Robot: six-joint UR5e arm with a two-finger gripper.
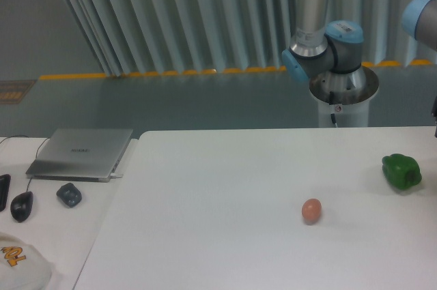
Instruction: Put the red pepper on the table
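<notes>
Fixed camera, single view, left to right.

Far left: separate white desk point(75, 225). On it a closed grey laptop point(82, 153) at about 10 o'clock of the view, a black mouse point(21, 205) below it, a small dark lumpy object point(69, 195) just right of the mouse, and a white item with orange lettering point(19, 266) at the 8 o'clock corner, cut by the edge.

Centre: the table point(218, 235), white, rounded corner at upper left. An egg point(311, 211), tan-orange, stands right of centre, long axis roughly upright.

Right: green bell pepper point(401, 171) at about 3 o'clock of the tabletop, well apart from the egg, stem end not resolvable.

Behind the table, at 1 o'clock: robot arm point(321, 44), base and lower joints only; a further link enters at the top right corner.

The gripper is out of view; state unrecorded.

The red pepper: not visible anywhere in view, so position, pointing and long axis cannot be read.
</notes>
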